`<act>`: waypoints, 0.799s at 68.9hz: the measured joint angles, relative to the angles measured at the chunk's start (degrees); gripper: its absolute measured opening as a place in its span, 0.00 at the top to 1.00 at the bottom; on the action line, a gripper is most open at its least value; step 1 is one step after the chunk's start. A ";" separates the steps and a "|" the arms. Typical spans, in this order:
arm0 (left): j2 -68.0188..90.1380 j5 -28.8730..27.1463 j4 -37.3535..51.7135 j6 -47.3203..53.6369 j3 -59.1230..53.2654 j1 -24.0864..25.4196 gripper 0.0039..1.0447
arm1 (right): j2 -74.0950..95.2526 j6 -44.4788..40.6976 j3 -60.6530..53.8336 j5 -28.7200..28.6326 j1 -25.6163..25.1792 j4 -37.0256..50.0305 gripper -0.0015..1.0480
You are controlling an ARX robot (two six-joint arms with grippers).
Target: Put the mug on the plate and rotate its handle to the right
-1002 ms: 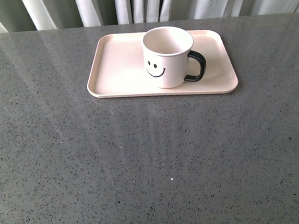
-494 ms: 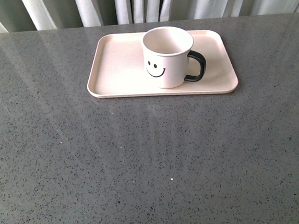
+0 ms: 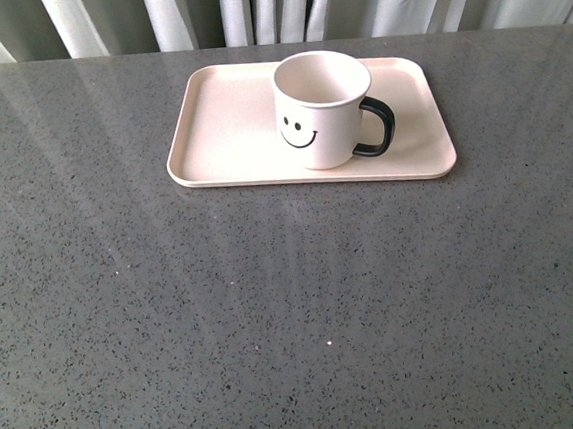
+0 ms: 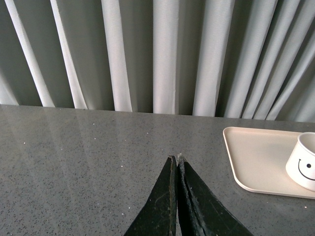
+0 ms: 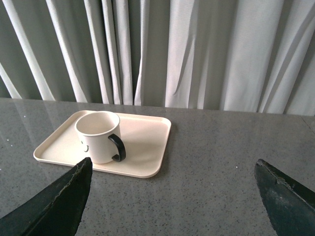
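The cream-white mug (image 3: 322,111) with a black smiley face stands upright on the pale pink plate (image 3: 229,129), right of the plate's middle. Its black handle (image 3: 376,127) points to the right. Neither arm shows in the front view. In the left wrist view my left gripper (image 4: 175,158) is shut with nothing in it, over bare table and well apart from the plate (image 4: 256,157) and the mug (image 4: 306,164). In the right wrist view my right gripper (image 5: 174,172) stands wide open and empty, back from the mug (image 5: 98,136) and the plate (image 5: 147,142).
The plate lies near the far edge of a grey speckled table (image 3: 275,316). White curtains (image 3: 268,5) hang right behind that edge.
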 joint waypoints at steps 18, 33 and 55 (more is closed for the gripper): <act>-7.34 0.00 -9.07 0.02 0.02 0.00 0.99 | 0.00 0.00 0.00 0.00 0.00 0.00 0.09; -11.96 0.00 -13.05 0.09 0.02 0.02 0.99 | 0.02 0.00 0.00 0.00 0.00 0.00 0.09; -11.98 0.00 -13.05 0.09 0.02 0.02 0.54 | 0.00 0.00 0.00 0.00 0.00 0.00 0.09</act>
